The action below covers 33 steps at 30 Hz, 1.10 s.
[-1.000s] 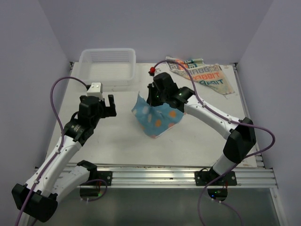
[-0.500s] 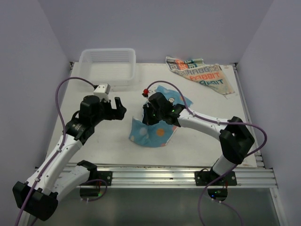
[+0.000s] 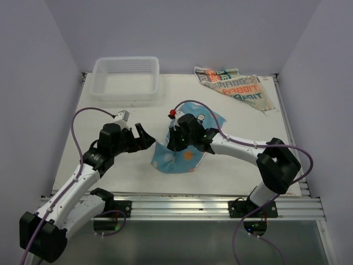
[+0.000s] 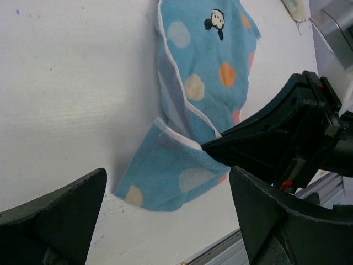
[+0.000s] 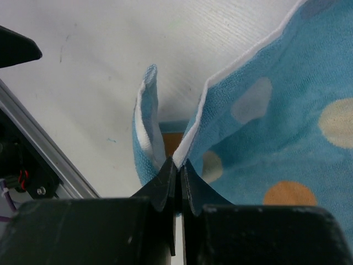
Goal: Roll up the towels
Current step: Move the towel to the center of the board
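The light blue polka-dot towel (image 3: 185, 154) lies partly folded in the middle of the table. It also shows in the left wrist view (image 4: 204, 72) and the right wrist view (image 5: 287, 127). My right gripper (image 3: 172, 143) is shut on the towel's white-edged hem (image 5: 190, 149) and holds that edge folded over the near part. My left gripper (image 3: 144, 138) is open and empty, just left of the towel; its fingers (image 4: 55, 221) frame the folded corner (image 4: 165, 182). The cream "RABBIT" towel (image 3: 237, 88) lies flat at the back right.
A white slatted basket (image 3: 127, 77) stands at the back left. The metal rail (image 3: 193, 201) runs along the near table edge. Purple cables loop off both arms.
My right gripper has pulled the blue towel's edge down and toward the near left, folding it over. My left gripper has moved right, closer to the towel.
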Each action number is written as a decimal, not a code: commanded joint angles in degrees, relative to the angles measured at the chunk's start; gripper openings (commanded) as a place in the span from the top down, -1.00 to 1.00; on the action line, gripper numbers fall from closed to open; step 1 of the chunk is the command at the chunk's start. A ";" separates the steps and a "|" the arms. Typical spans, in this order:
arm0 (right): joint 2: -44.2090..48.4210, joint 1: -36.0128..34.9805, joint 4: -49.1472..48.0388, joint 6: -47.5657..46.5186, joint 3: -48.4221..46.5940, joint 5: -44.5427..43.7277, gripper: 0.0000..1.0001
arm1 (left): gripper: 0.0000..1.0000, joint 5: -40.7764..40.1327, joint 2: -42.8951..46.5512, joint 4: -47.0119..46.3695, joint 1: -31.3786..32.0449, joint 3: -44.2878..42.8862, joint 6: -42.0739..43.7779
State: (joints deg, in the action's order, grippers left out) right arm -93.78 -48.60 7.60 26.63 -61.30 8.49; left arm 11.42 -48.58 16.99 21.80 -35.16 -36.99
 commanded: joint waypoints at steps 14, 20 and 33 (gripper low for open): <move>6.51 -4.66 -26.75 4.92 17.00 -9.81 1.00 | -0.68 2.03 -5.91 -19.19 1.31 9.32 -27.34; 5.45 -7.38 -27.81 4.22 17.44 -13.93 1.00 | -0.67 1.59 -7.49 -19.37 2.02 9.40 -27.17; 3.08 -10.64 -30.80 4.04 17.18 -14.73 1.00 | -0.32 -1.75 -11.10 -17.08 2.37 8.97 -25.23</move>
State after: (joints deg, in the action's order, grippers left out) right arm -90.02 -58.24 -19.11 30.70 -44.34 -5.04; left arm 11.16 -59.20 1.39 23.81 -25.69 -62.83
